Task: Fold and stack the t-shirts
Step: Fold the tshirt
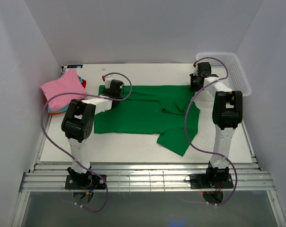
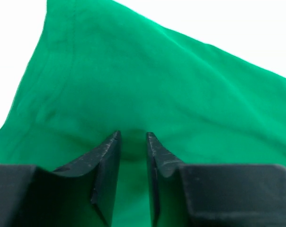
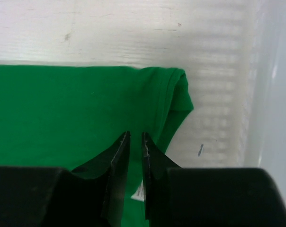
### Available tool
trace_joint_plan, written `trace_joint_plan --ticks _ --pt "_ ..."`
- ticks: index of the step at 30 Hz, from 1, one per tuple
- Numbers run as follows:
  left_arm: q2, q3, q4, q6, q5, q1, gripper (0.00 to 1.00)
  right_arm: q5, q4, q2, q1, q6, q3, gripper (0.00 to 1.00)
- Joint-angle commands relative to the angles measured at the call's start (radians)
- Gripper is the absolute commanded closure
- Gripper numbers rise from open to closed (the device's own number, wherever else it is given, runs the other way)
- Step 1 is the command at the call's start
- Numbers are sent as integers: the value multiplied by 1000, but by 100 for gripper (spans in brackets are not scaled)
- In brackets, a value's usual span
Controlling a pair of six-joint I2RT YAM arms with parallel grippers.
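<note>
The left claw (image 2: 132,135) and right claw (image 3: 135,135) both let go of the one green t-shirt (image 1: 138,111) near three stacked t-shirts (image 1: 60,90).

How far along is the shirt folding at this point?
Done: a stack, pink on top, sits at the far left. In hand: the green shirt lies mostly spread, the left hand and right hand each letting go of its far edge. Left: finish folding it and add it to the stack.

No readable text I can find. Small white tag (image 3: 138,195) on green t-shirt (image 3: 62,109), print too blurred to read.
</note>
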Motion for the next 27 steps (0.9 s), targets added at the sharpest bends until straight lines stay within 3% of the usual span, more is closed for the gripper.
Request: trace_joint_plan --ticks 1,3,5,8,11,15,27 --pt "-189 -18 106 92 -46 -25 57 -54 163 -200 -1 -26 -63 77" --pt "-265 -19 128 115 -55 -28 55 -63 199 -262 11 -34 -117 75" --pt "-304 -15 136 145 -68 -28 41 -91 237 -346 20 -39 -148 74" --pt "-346 1 81 157 -121 -28 37 -140 240 -421 31 -34 -185 71" --pt "-344 1 -20 131 -181 -27 38 -197 228 -460 49 -17 -203 71" --pt "-321 -64 -76 44 -215 -24 48 -214 225 -475 95 -14 -244 71" --pt "-188 -147 -70 2 -75 87 47 -134 222 -467 189 -14 -369 72"
